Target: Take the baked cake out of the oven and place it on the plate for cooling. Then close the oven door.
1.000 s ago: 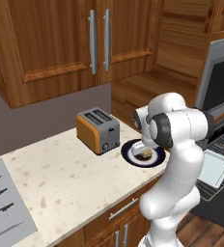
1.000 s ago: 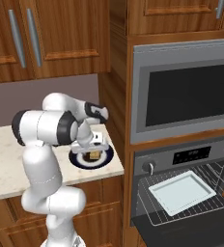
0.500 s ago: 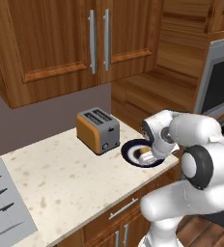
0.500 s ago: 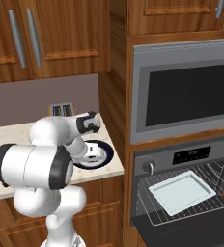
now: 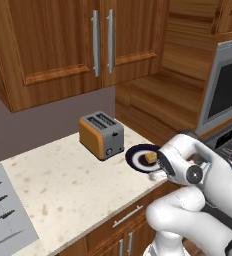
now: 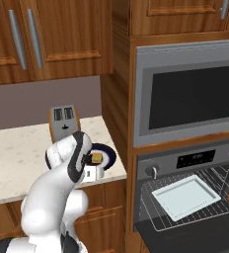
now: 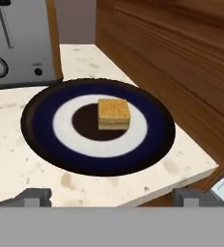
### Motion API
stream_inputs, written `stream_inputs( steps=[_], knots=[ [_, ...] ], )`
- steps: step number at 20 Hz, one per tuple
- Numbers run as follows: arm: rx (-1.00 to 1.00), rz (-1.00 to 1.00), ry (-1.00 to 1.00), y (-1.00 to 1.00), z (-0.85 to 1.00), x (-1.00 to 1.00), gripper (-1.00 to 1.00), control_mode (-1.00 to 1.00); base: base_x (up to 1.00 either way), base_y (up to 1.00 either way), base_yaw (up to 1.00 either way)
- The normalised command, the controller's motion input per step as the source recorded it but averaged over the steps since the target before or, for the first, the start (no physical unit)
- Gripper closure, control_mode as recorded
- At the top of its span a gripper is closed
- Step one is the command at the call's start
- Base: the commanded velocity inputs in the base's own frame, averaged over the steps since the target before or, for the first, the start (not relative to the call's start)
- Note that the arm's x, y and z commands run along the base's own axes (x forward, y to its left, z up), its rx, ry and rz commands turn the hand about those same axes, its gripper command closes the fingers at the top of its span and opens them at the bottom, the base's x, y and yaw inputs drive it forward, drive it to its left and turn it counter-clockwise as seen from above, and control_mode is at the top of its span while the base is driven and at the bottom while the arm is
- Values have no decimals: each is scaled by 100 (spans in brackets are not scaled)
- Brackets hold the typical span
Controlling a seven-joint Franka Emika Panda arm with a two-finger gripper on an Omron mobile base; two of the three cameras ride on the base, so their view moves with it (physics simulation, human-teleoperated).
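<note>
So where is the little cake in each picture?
Left base view: the cake sits on the plate, right of centre, just beside the robot's arm.
Right base view: the cake is left of centre, on the plate at the counter's end.
Hand view: the cake is in the middle, on the plate.
Shared landmark: the toaster behind the plate.

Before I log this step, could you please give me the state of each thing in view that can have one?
baked cake: resting on the plate, released
plate: on the counter, holding the cake
oven door: open, lowered
baking tray: on the oven rack
gripper: open, drawn back from the plate
</note>
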Motion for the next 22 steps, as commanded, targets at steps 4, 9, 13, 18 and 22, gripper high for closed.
stream_inputs(
  steps=[4, 9, 13, 18, 22],
  knots=[
    [0, -13, 0, -58, 33, -75, -100, -100, 0, 0, 0],
    [0, -15, 0, -54, 27, -66, -100, -100, 0, 0, 0],
    [0, -14, 0, -78, 13, -43, -100, -100, 0, 0, 0],
    [0, -11, 0, -100, 5, -53, -100, -100, 0, 0, 0],
    [1, -11, 0, -99, 2, -84, -100, -100, 0, 0, 0]
  ],
)
